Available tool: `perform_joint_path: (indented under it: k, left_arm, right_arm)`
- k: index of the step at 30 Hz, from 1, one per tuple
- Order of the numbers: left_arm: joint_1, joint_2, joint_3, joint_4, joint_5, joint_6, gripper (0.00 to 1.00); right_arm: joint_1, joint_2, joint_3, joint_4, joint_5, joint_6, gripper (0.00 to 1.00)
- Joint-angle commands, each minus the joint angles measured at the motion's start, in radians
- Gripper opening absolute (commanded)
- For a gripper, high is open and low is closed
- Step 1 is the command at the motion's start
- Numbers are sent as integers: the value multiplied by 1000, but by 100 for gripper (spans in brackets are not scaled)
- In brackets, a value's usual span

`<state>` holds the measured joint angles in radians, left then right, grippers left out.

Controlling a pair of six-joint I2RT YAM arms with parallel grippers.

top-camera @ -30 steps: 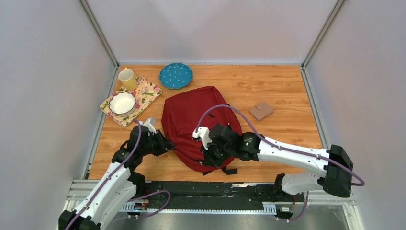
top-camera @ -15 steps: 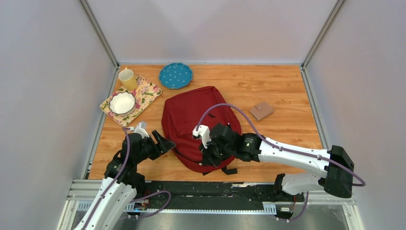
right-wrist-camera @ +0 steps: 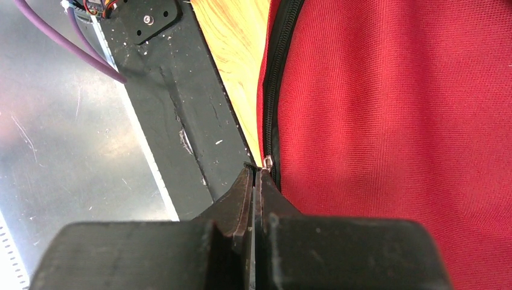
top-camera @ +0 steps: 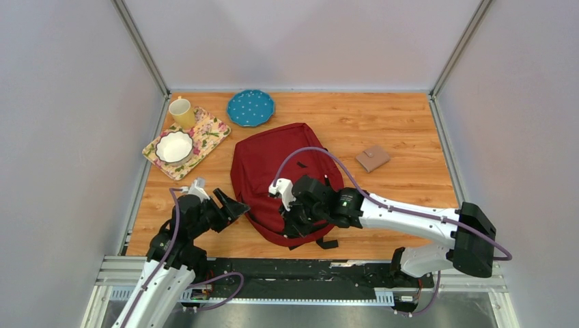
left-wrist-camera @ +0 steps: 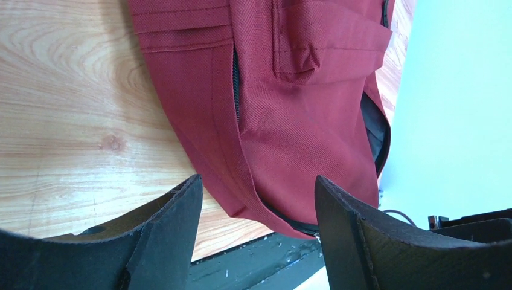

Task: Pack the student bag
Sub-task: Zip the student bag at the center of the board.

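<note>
A floral tray (top-camera: 208,133) lies near the far-left corner of the wooden tabletop (top-camera: 410,123). A white bowl (top-camera: 174,146) sits on the tray, and a yellow mug (top-camera: 181,113) stands at the tray's far corner. Just right of the tray, by the far edge, lies a blue dotted plate (top-camera: 250,108).

The left gripper (top-camera: 235,203) hovers over the near-left part of the tabletop, its 2 fingers spread wide and holding nothing. It points at the left side of the student bag (top-camera: 273,164) without touching it. In the left wrist view the spread gripper (left-wrist-camera: 256,181) frames the bag's red side (left-wrist-camera: 290,133). A fabric loop (left-wrist-camera: 296,60) is stitched there, and a zip gap along one edge shows dark lining (left-wrist-camera: 377,121).

The dark red backpack lies flat in the middle of the tabletop, its near end close to the near edge.

The right gripper (top-camera: 290,229) is down at the bag's near end, its fingers pressed together. In the right wrist view the tips (right-wrist-camera: 255,172) meet right at a small metal zipper slider (right-wrist-camera: 266,162) on the black zipper track (right-wrist-camera: 275,78). I cannot tell whether a pull tab is caught between them. Beside the track runs the tabletop's near edge, then the black base rail (right-wrist-camera: 181,121).

A brown wallet (top-camera: 373,158) lies right of the bag, apart from it.
</note>
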<state>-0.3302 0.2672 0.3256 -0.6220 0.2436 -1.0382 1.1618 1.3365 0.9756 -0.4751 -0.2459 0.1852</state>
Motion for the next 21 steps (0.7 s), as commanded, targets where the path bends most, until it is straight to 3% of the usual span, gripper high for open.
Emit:
perform_joint_path:
  k: [1,7,17,21]
  left_arm:
    - [-24,19,24,-10,-21,-13,75]
    - [-147,110,76,4,-115,3,75]
    - [-558,266,170,13,-473,-115,76]
    - [-667,328,136,83,-532,-172,76]
  right_arm:
    - [1,21,60,23,-15,-21,0]
    - [1,18,52,21,-1,-21,0]
    - [1,-28,34,24,13,-21,0]
    - [1,-48,23,23,22,-20,0]
